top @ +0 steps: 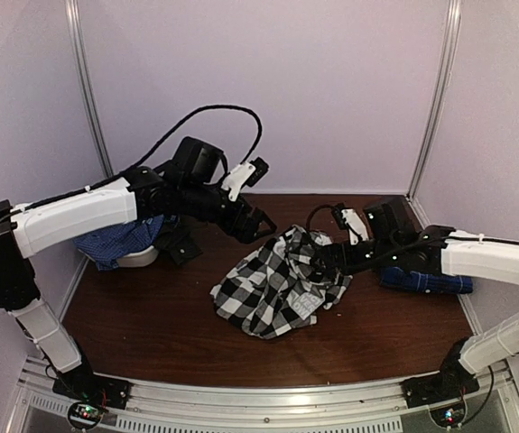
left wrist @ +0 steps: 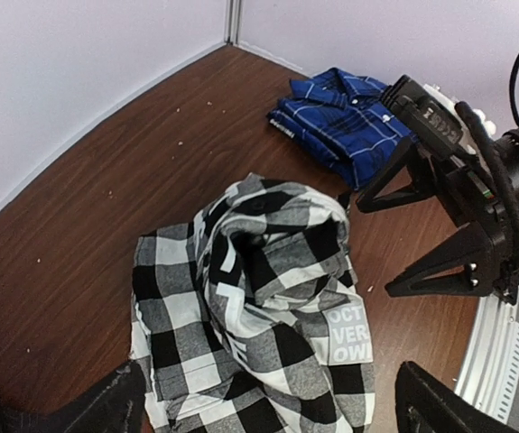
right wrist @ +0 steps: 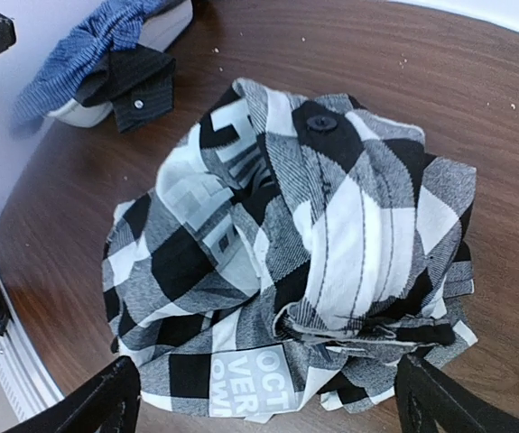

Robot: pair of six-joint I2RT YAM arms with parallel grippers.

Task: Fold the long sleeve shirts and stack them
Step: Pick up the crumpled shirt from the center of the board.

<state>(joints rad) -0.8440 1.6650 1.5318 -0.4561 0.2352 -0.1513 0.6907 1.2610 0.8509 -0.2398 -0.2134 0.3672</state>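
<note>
The black-and-white check shirt [top: 277, 284] lies crumpled in a heap at the table's middle, its grey printed label up; it also shows in the left wrist view [left wrist: 259, 316] and the right wrist view [right wrist: 322, 244]. The royal blue shirt [top: 426, 280] lies folded at the right, also seen in the left wrist view [left wrist: 345, 122]. My left gripper [top: 261, 223] is open and empty, hovering above the heap's far left side [left wrist: 270, 379]. My right gripper [top: 318, 262] is open, its fingers straddling the heap's right edge [right wrist: 266, 365]; I cannot tell whether it touches.
A white rounded object [top: 140, 257] stands at the back left with light blue cloth [right wrist: 88, 41] draped over it and a small black cloth piece [right wrist: 133, 86] beside it. White walls close in the table's back and sides. The table [top: 151, 316] is brown wood.
</note>
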